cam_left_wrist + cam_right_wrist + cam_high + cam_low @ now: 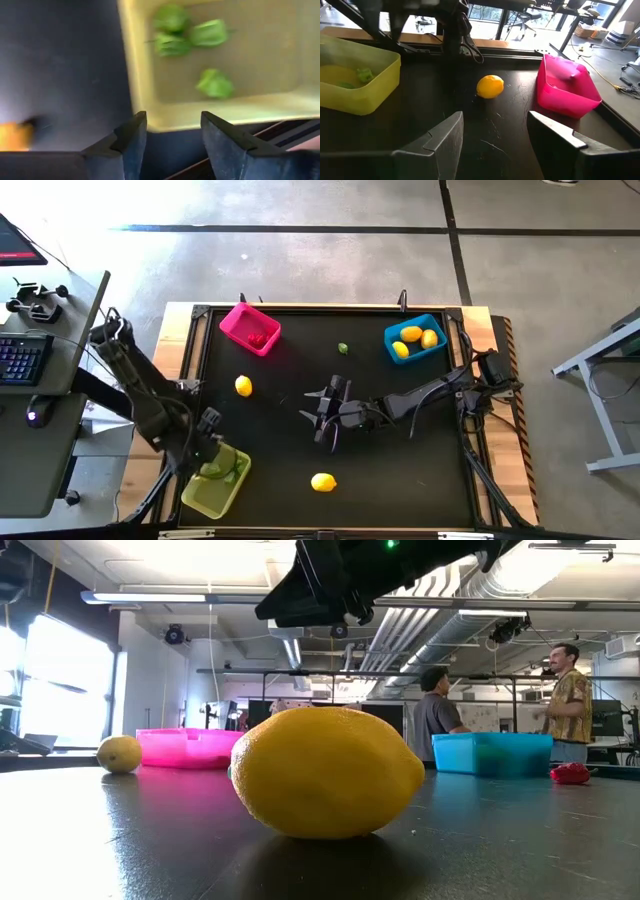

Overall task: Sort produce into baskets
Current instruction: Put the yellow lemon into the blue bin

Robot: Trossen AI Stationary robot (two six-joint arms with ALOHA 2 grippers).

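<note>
Two grippers are in play, and both have their fingers spread with nothing between them. The left gripper [170, 142] hangs over the near rim of the yellow-green basket [203, 498], at the table's front left corner. Four green pieces [215, 83] lie inside that basket already. The right gripper [492, 145] sits low near the middle of the black table [400, 470], with its fingers wide apart and pointing toward the left side.

The left arm could go wrong if it pulls away too low. Its fingers are close to the basket rim and could bump or tip the light basket.

Two lemons are not sorted yet. One lemon [323, 482] lies near the front edge, just beside the right gripper. It lies on its side, with its long way running left to right and one pointy end to the right in the low view. Another lemon [243, 386] lies near the pink basket [249, 328]. It looks rounder from above, so its long way is hard to tell. The lemons are round, so a pinch that is off centre could make one roll away.

One small green piece [343, 348] lies alone between the pink basket and the blue basket [414, 340].
</note>
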